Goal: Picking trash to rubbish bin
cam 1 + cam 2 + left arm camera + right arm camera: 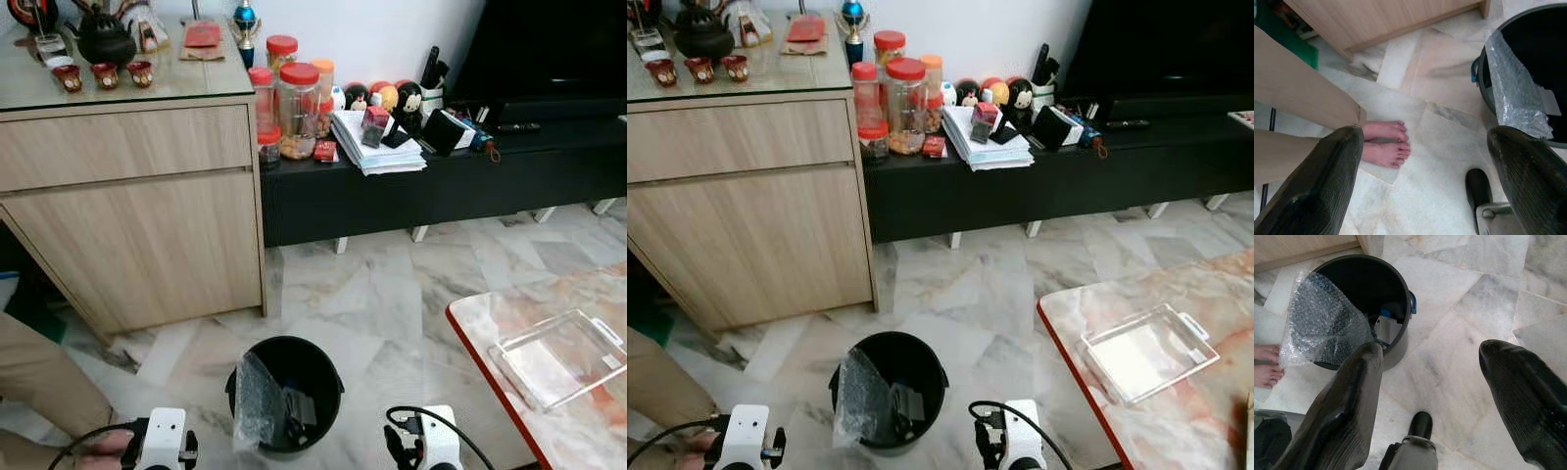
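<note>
A black round bin [328, 367] stands on the marble floor just ahead of me. A sheet of clear bubble wrap [255, 399] leans over its near-left rim, and bits of trash lie inside. The bin [1398, 340] and the bubble wrap [1315, 325] also show in the right wrist view. My left gripper [1425, 134] hangs open over the floor to the left of the bin, holding nothing. My right gripper [1432, 347] is open and empty too, over the floor to the bin's right. Both white wrists [162, 441] sit at the lower edge of the head view.
A person in beige trousers [39, 382] stands at my left, bare feet [1386, 144] on the floor near the left gripper. A wooden cabinet [137, 215] and a black low bench [441, 186] line the wall. A red-edged marble table [500, 372] with a clear tray [558, 357] is at right.
</note>
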### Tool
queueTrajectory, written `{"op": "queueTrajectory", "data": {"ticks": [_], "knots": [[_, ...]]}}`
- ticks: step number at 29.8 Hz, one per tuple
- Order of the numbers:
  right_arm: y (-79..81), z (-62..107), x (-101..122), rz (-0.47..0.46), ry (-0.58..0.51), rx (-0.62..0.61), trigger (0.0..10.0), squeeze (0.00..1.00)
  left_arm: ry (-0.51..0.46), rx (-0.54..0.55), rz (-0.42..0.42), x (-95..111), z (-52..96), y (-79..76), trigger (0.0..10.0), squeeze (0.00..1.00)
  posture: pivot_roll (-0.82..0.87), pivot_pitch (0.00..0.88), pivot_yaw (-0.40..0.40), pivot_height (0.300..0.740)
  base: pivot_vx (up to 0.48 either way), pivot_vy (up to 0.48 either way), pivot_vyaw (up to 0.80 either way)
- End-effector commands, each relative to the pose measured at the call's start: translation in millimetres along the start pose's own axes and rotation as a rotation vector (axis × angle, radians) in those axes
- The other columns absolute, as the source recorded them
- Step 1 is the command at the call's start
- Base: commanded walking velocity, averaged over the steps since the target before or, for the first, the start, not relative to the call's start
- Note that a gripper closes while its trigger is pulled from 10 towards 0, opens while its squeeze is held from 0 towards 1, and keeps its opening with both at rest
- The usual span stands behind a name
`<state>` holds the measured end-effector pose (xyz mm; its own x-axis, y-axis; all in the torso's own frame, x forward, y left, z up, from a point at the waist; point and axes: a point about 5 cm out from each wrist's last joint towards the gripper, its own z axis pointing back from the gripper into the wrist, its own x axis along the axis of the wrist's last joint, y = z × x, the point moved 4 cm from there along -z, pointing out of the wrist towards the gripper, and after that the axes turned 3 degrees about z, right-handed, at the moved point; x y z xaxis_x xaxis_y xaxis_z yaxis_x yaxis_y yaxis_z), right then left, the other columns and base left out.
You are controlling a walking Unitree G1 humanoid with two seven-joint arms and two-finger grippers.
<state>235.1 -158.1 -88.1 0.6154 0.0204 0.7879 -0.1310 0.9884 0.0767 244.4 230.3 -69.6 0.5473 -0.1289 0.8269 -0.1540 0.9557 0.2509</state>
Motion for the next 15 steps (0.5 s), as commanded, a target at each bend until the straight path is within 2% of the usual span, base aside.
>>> {"op": "queueTrajectory", "data": {"ticks": [1,6,15], "knots": [[-5.0,0.8,-0.2,-0.014,-0.004,-0.019,10.0,0.0,0.016,-0.012,-0.015,-3.8,0.9,-1.7,10.0,0.0,0.13,0.091,-0.065,0.74,0.0,0.0,0.0],[-4.4,0.0,0.8,-0.014,-0.007,-0.019,10.0,0.0,0.005,-0.013,-0.015,0.5,-1.0,-1.6,10.0,0.0,0.13,0.076,-0.062,0.74,0.0,0.0,0.0],[-4.0,-1.0,2.2,-0.012,-0.008,-0.016,10.0,0.0,0.003,-0.011,-0.016,1.8,-2.0,0.0,10.0,0.0,0.14,0.061,-0.059,0.74,-0.253,0.0,0.0]]}}
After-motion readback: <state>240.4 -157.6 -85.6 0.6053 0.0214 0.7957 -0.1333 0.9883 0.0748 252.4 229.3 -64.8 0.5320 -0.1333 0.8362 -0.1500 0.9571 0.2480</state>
